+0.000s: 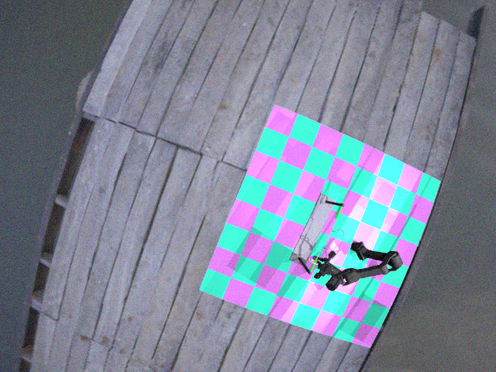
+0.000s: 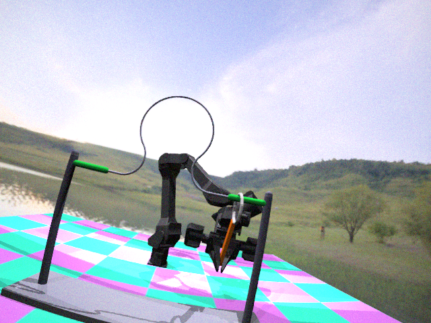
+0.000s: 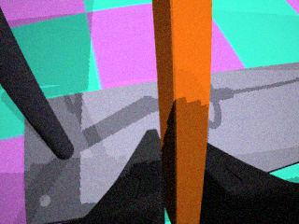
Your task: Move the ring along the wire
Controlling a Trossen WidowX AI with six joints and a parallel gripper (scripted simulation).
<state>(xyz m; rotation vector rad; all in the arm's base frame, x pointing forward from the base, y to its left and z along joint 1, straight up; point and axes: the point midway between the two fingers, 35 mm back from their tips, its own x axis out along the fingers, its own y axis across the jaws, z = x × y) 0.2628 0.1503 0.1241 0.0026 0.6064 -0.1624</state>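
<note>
The pale ring (image 2: 240, 209) encircles the green part (image 2: 255, 200) (image 1: 311, 269) beside the right-hand post (image 2: 259, 257) (image 3: 33, 93) in the exterior view; whether it touches that part I cannot tell. Its orange handle (image 2: 227, 239) (image 3: 191, 56) slants down from the ring. My gripper (image 2: 220, 268) (image 3: 163, 137) is shut on the handle, below the wire. The thin grey wire (image 2: 177, 96) rises in a big loop left of the ring, then runs to the other green part (image 2: 91, 167) (image 1: 339, 211) at the left-hand post (image 2: 57, 219) (image 1: 334, 202). The ring is out of the wrist view.
A grey base plate (image 1: 316, 225) (image 3: 262, 126) carries both posts. It lies on a pink and turquoise checkered mat (image 1: 284, 152). The arm's links (image 1: 368, 272) (image 2: 168, 194) stand on the far side of the wire in the exterior view, behind its loop and the right-hand green part.
</note>
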